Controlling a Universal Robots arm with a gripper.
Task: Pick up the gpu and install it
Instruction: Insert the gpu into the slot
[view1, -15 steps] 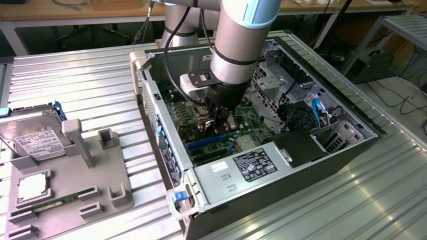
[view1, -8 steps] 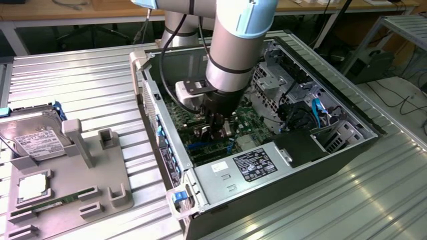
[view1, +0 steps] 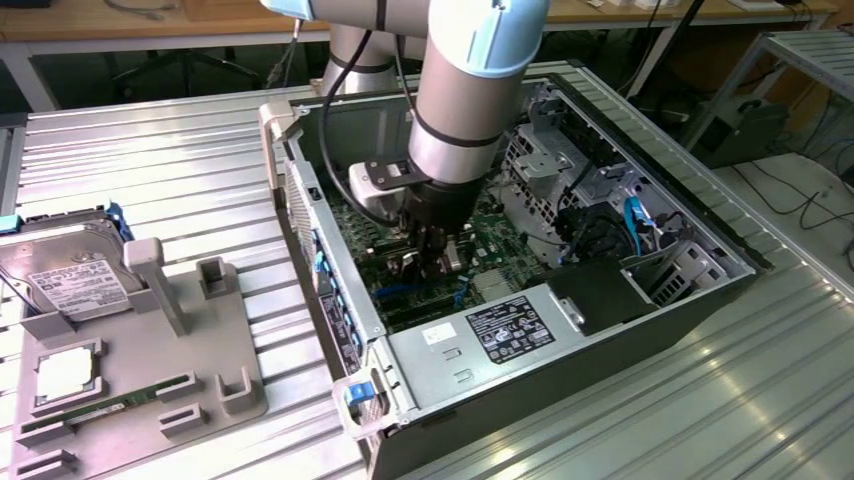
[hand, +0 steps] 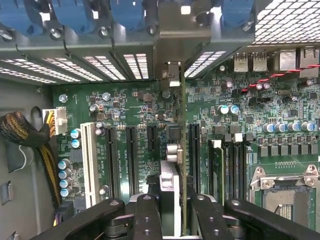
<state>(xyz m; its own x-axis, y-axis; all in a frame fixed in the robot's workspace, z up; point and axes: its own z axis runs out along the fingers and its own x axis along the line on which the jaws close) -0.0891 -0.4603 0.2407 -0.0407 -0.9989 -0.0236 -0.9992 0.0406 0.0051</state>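
The gpu (hand: 171, 185) is seen edge-on, a thin green board with a silver part, standing upright between my gripper's (hand: 172, 210) black fingers (hand: 146, 215), which are shut on it. Its metal bracket (hand: 172, 75) reaches the rear wall of the case by the slot openings. The card sits low over the green motherboard (hand: 125, 100), in line with the gap between two black expansion slots (hand: 131, 160); whether it is seated I cannot tell. In the exterior view my gripper (view1: 430, 262) is deep inside the open computer case (view1: 641, 200), with the gpu (view1: 451, 256) held over the motherboard (view1: 501, 235).
A white slot (hand: 90, 160), memory slots (hand: 230, 165) and the CPU socket (hand: 285, 190) flank the card. A braided cable bundle (hand: 25, 135) lies by the case wall. The power supply (view1: 514, 330) fills the case's near end. Outside, a grey holder (view1: 200, 350) carries a hard drive (view1: 74, 275) and a memory stick (view1: 94, 410).
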